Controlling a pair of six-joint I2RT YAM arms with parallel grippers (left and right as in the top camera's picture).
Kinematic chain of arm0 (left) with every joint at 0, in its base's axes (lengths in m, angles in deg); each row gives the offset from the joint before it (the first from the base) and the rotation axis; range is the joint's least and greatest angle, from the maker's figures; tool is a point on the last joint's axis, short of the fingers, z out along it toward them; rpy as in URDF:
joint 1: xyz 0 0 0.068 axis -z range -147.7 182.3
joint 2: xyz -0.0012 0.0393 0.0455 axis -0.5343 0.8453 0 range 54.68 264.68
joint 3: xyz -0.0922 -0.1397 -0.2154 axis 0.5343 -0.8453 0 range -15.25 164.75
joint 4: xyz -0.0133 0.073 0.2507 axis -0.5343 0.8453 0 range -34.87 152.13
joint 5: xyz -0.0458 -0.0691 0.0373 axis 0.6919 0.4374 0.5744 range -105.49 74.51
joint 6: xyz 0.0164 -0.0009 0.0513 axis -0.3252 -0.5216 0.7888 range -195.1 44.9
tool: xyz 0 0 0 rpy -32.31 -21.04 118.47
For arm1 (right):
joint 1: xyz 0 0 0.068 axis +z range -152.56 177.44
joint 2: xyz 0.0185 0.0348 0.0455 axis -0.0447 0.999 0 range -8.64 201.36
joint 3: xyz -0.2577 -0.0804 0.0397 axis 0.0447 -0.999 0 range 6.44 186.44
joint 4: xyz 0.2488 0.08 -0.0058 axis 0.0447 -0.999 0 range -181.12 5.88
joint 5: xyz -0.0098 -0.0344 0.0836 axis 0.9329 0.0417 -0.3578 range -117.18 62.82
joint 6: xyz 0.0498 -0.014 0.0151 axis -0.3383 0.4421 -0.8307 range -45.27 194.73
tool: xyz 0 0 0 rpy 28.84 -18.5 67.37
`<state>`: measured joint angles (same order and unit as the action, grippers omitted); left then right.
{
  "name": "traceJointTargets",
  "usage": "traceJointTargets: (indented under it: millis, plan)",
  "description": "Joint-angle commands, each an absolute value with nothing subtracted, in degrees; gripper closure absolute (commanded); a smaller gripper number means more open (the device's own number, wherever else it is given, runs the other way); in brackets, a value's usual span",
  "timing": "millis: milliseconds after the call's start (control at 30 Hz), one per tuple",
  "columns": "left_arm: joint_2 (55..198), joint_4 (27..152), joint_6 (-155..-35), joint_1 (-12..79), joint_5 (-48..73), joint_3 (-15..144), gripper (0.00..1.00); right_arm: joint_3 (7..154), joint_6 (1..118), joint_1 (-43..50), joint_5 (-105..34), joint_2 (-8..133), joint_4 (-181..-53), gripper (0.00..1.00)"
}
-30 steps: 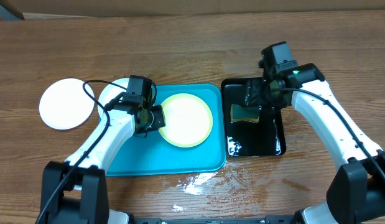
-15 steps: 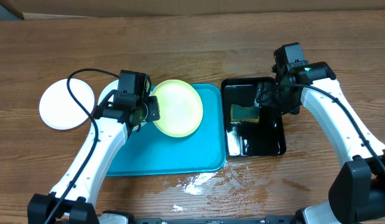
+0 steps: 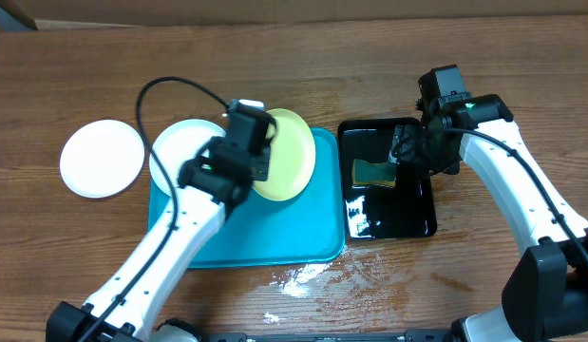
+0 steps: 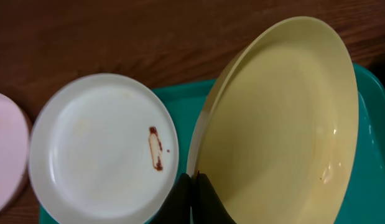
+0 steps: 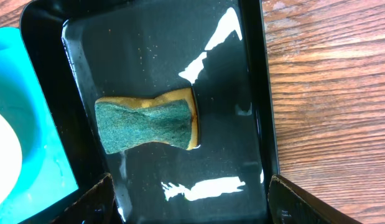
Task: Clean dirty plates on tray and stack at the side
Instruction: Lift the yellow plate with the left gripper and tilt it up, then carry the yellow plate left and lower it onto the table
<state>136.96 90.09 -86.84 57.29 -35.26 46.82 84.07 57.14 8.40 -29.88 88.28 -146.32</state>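
Left gripper (image 4: 192, 194): jaws clamped on the rim of the yellow plate (image 4: 285, 124), held tilted above the teal tray (image 3: 275, 242). Stained white plate (image 4: 99, 149) lies at the tray's left end. Right gripper (image 5: 191, 202): jaws apart, above the sponge (image 5: 147, 126) in the black tray (image 5: 155, 56)

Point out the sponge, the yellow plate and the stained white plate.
sponge (image 5: 145, 121), right wrist view, green scouring face.
yellow plate (image 4: 279, 130), left wrist view, inner face.
stained white plate (image 4: 99, 146), left wrist view, bare centre.

White arm links (image 3: 170, 237), black joints (image 3: 438, 87), looping black cable (image 3: 144, 97), possibly a green light (image 3: 467, 105) at right wrist
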Motion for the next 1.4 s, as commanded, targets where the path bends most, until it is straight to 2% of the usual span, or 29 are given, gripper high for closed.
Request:
traceJointTargets:
  millis: [0,167,333,867,1000,1233,1367]
  plan:
    - [135.39,89.74,-85.82,64.59,-54.37,49.22,0.96,84.77,57.16,8.18,-29.16,87.52,-146.18,0.19]
    - [135.39,89.57,-86.45,76.0,-73.78,49.22,0.96,84.79,57.14,8.18,-29.16,87.54,-145.92,0.17]
    - [135.39,88.71,-86.43,83.41,-87.87,49.2,0.96,84.77,57.14,8.18,-29.18,87.54,-145.94,0.17]
    - [135.48,87.8,-88.2,84.02,-84.27,49.2,0.96,84.79,57.14,8.18,-29.2,87.54,-145.59,0.16]
    - [135.48,87.91,-89.31,81.75,-77.84,49.2,0.96,84.77,57.14,8.18,-29.2,87.54,-145.73,0.16]
    - [135.46,90.55,-92.05,71.65,-51.44,49.2,0.96,84.77,57.14,8.18,-29.2,87.54,-145.79,0.16]
    - [135.43,90.83,-91.96,60.35,-30.98,49.22,0.96,84.77,57.14,8.18,-29.2,87.54,-145.79,0.16]
